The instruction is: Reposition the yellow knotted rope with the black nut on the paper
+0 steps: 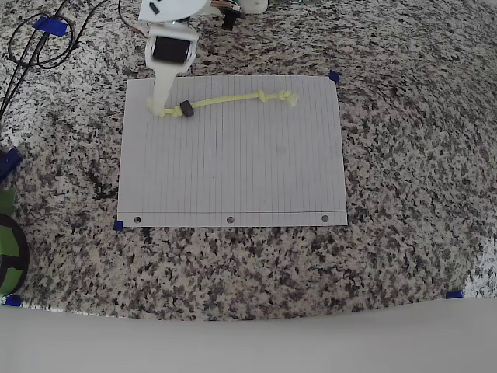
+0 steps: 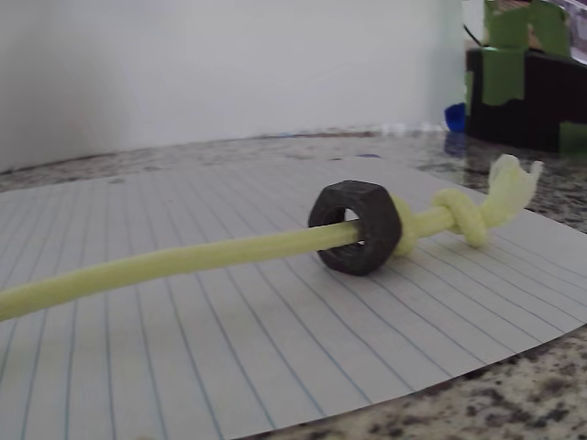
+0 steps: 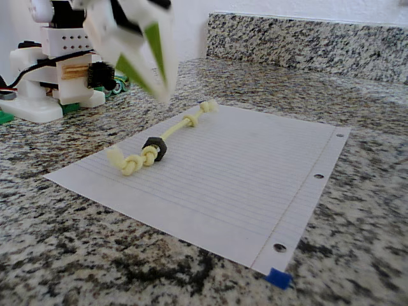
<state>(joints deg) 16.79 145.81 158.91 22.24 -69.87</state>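
Observation:
The yellow knotted rope lies along the far edge of the paper, knotted at both ends. The black nut sits on it near its left end in the overhead view. In the wrist view the nut rests against the end knot of the rope, which lies flat on the paper. My white gripper hangs over the rope's left end. In the fixed view the gripper is blurred, lifted clear above the rope and nut, its fingers closed and holding nothing.
The sheet lies on a speckled granite counter. Blue tape marks sit at its corners. A black cable loop lies at the far left, and a green object is at the left edge. The arm's base stands behind the paper.

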